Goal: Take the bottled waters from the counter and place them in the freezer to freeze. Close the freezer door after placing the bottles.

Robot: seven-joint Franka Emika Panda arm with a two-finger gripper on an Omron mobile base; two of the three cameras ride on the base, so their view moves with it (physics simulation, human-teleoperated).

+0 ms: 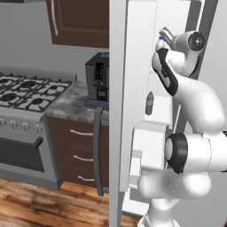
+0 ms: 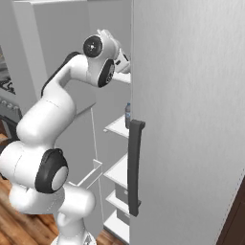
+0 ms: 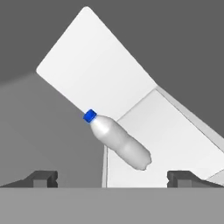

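Note:
The freezer stands open, its door swung out toward me. The milky white bottle with a blue cap rests on a white upper shelf; the rolled hand view makes it look slanted. My gripper is open, and the bottle lies just ahead of its fingertips, free of them. From the left base, my gripper is high inside the freezer beside that bottle's blue cap. The clear greyish bottle stands upright on a lower shelf, and its edge peeks past the fridge door.
The closed fridge door with its dark handle lies right of the opening. Left of the freezer door are the speckled counter, a dark coffee machine and the gas stove. Lower freezer shelves and drawers sit below.

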